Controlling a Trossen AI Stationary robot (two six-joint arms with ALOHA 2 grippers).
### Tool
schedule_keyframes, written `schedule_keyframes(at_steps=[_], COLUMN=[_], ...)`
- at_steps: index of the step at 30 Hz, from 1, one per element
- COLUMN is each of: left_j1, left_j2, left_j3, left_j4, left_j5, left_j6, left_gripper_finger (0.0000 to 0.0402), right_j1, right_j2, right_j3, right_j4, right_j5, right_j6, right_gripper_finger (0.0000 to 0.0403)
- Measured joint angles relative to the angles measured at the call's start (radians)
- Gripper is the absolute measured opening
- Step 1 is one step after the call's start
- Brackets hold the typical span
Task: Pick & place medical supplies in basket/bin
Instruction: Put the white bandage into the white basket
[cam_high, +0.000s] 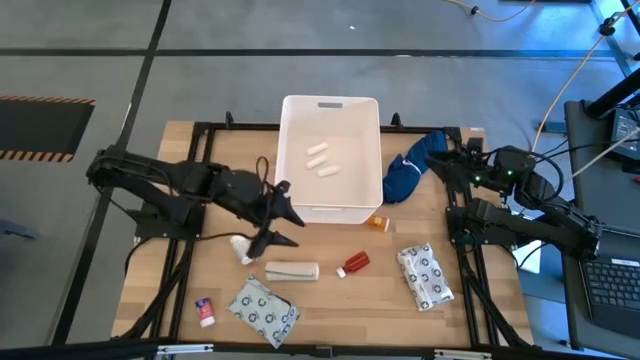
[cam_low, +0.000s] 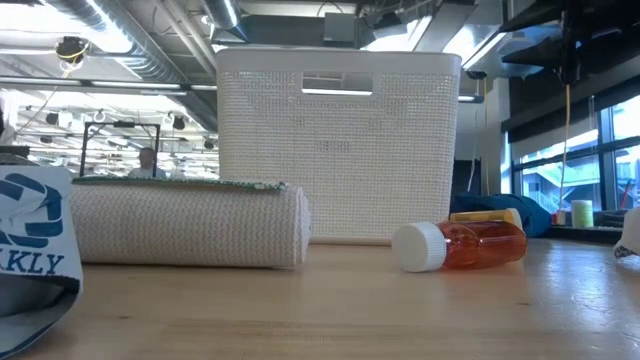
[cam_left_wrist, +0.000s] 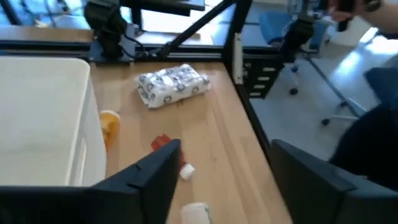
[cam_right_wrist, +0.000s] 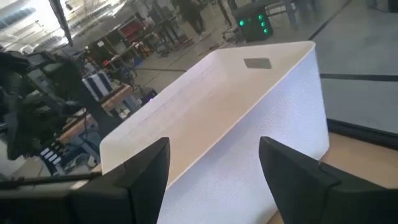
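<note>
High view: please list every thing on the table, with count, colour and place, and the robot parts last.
tub: 1, white, far middle of table
tubes: 3, white, inside tub
cloth: 1, dark blue, right of tub
orange vial: 1, by tub's near right corner
red vial: 1, centre
bandage roll: 1, beige, left of red vial
packets: 2, white dotted, near right and near left
small tube: 1, white and red, near left
left gripper: open, above table near tub
right gripper: open, by cloth

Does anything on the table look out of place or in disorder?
The dark blue cloth bundle lies crumpled against the white bin's right side. The red vial and orange vial lie tipped over. Nothing looks spilled or broken.
</note>
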Motion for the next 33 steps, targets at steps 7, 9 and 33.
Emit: schedule_keyframes(at_steps=[7, 9, 33], left_j1=[-0.074, -0.089, -0.194], left_j2=[0.122, 0.150, 0.517], left_j3=[0.000, 0.000, 0.000], left_j4=[0.029, 0.020, -0.114], left_j5=[-0.029, -0.013, -0.286], left_j6=[-0.188, -0.249, -0.294], left_gripper_finger=[0.0325, 0.0329, 0.0327], right_j1=[0.000, 0.000, 0.000], right_j2=[0.000, 0.000, 0.000], right_j3=[0.000, 0.000, 0.000], right_j4=[-0.005, -0.008, -0.134], right_j5=[-0.008, -0.012, -0.014], right_j6=[-0.027, -0.028, -0.029], right_gripper_finger=[0.0248, 0.0248, 0.0248])
